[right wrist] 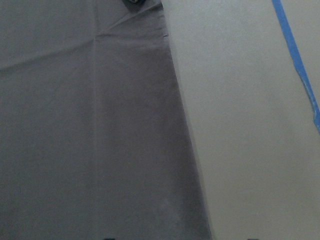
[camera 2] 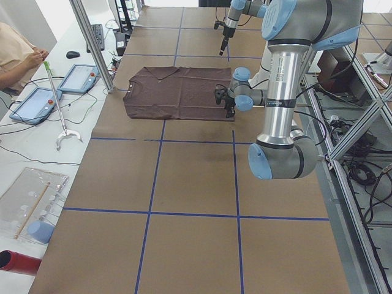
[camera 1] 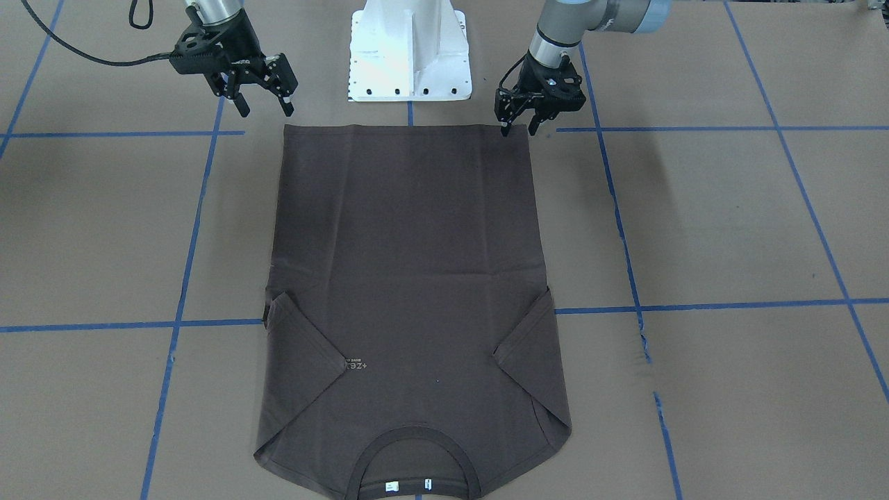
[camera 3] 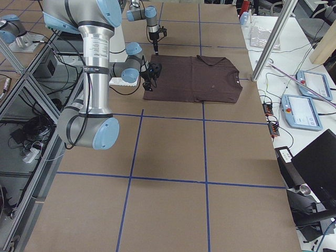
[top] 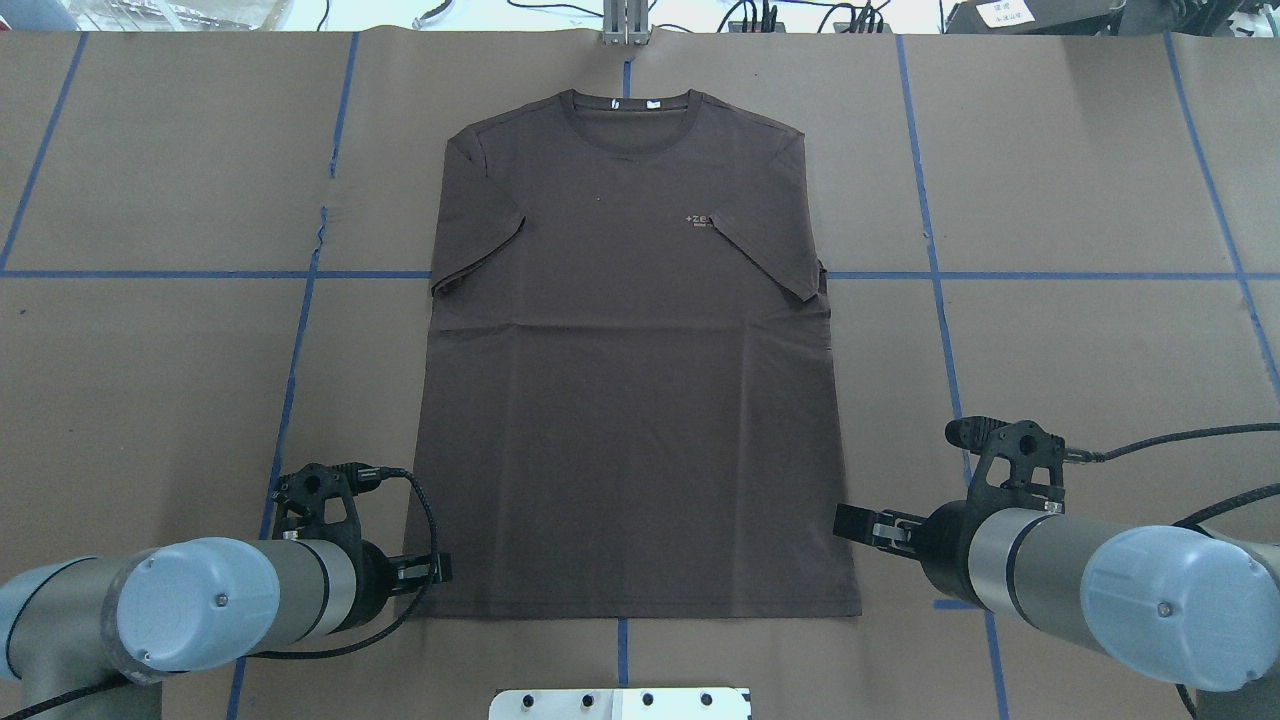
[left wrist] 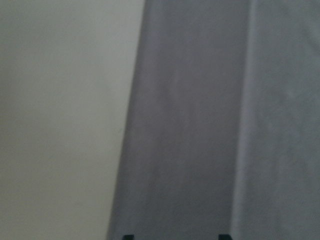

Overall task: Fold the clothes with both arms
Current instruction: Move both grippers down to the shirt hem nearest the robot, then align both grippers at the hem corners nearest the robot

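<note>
one print readable, and only in part

the dark brown t-shirt carries tiny pale chest lettering that reads "+ze" before the folded-in sleeve covers the rest; a finer line beneath it is too small to make out. from the front-facing view the same print shows upside down. two small white neck labels bear marks that cannot be read. a white paper sign at the overhead view's top edge has illegible characters, and the pale lettering on the right gripper is equally too small.
</note>
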Tool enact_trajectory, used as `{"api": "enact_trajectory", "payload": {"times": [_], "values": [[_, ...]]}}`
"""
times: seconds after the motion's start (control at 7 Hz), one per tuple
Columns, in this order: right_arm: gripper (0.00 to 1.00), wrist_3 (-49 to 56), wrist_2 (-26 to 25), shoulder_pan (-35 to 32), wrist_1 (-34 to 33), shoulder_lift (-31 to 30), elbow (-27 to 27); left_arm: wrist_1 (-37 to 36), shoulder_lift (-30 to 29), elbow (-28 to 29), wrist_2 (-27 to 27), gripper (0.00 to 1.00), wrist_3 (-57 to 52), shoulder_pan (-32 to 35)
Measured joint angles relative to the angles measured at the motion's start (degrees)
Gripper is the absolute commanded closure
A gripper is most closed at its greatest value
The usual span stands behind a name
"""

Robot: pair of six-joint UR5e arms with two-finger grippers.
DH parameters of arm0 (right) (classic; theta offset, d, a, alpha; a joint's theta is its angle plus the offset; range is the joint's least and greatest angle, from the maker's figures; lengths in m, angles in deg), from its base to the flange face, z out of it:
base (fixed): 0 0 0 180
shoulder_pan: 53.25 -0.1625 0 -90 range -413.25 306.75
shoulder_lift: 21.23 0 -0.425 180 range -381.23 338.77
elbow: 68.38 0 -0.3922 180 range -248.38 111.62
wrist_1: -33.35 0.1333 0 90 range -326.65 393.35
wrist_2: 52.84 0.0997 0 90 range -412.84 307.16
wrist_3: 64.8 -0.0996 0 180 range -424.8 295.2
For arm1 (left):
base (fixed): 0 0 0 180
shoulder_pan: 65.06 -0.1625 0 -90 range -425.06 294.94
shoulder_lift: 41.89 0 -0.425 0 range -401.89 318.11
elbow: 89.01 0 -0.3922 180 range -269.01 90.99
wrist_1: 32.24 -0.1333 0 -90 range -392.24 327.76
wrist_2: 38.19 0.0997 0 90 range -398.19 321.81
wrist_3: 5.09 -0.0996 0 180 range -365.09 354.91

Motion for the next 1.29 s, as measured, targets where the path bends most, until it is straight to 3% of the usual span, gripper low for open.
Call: {"api": "enact_trajectory", "payload": {"times": [1.0,1.29], "values": [[0.08,-0.02,-0.07,0.05,-0.06,-0.03,-0.15,-0.1,0.92,0.64,1.02,0.46,0.57,-2.82],[0.08,-0.03,-0.07,0.05,-0.07,-0.02,-0.15,-0.1,0.91,0.65,1.04,0.66,0.61,-3.04]]}}
